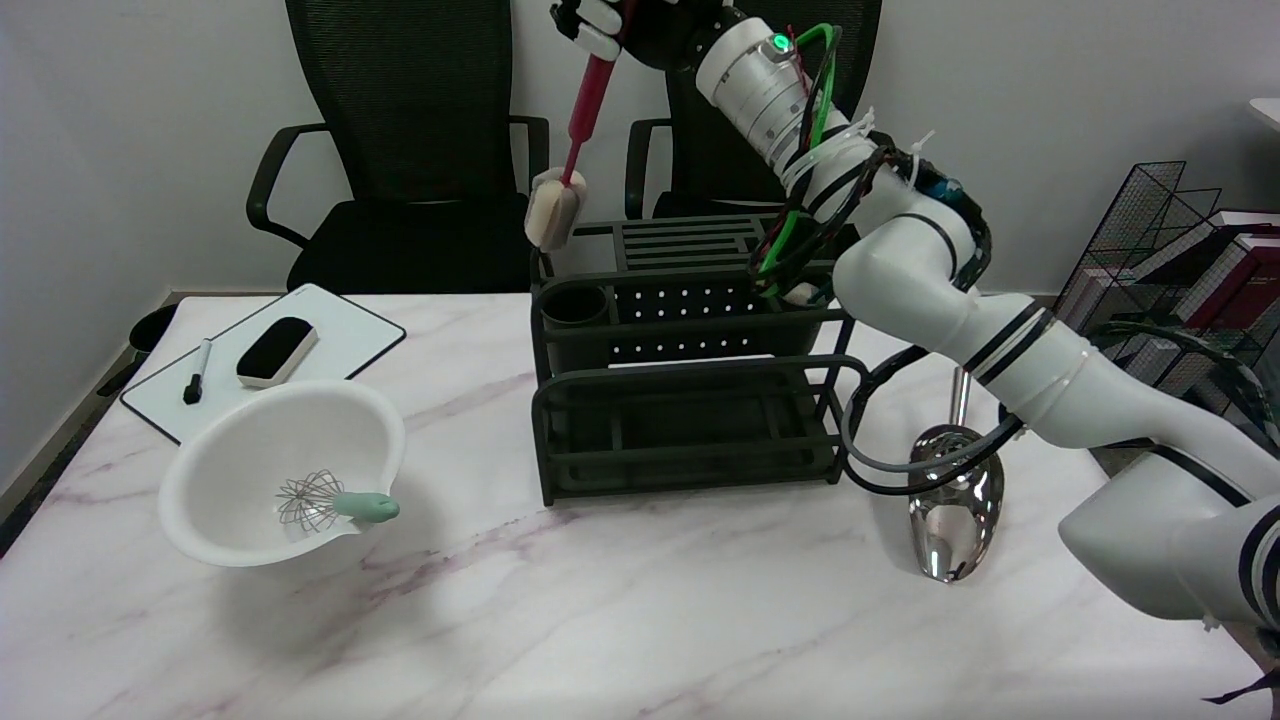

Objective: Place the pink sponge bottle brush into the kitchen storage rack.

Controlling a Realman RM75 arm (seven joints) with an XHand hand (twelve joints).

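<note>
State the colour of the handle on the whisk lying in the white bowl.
Pale mint green: the whisk's handle rests over the white bowl's rim, seen in the head view.

Up at the top edge, the right hand (600,25) gripped the pink sponge bottle brush (572,150) by its handle, sponge end hanging down just above the back left corner of the dark storage rack (690,390), over the round cup (574,305).
</note>
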